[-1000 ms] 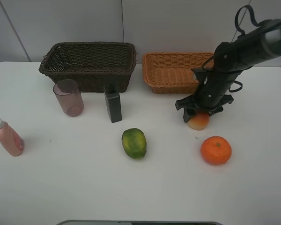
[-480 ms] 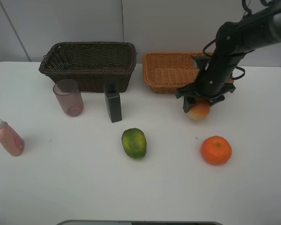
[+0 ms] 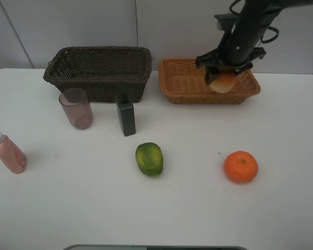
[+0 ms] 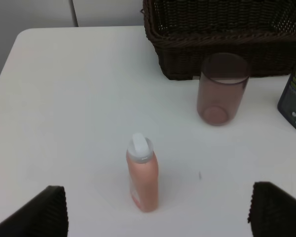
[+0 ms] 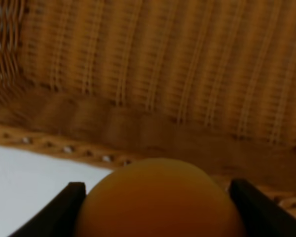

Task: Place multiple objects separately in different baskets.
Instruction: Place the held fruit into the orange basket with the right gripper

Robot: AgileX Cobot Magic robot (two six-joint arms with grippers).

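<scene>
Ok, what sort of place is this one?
Probably a robotics lab bench rather than a home: a bare white table against plain wall panels, with a robot arm working over it.

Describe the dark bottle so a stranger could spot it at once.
Find the dark basket at the back left of the table. The dark bottle stands upright before its right front corner, a tumbler to its left. It is boxy and near-black; the tumbler is round and see-through.
</scene>
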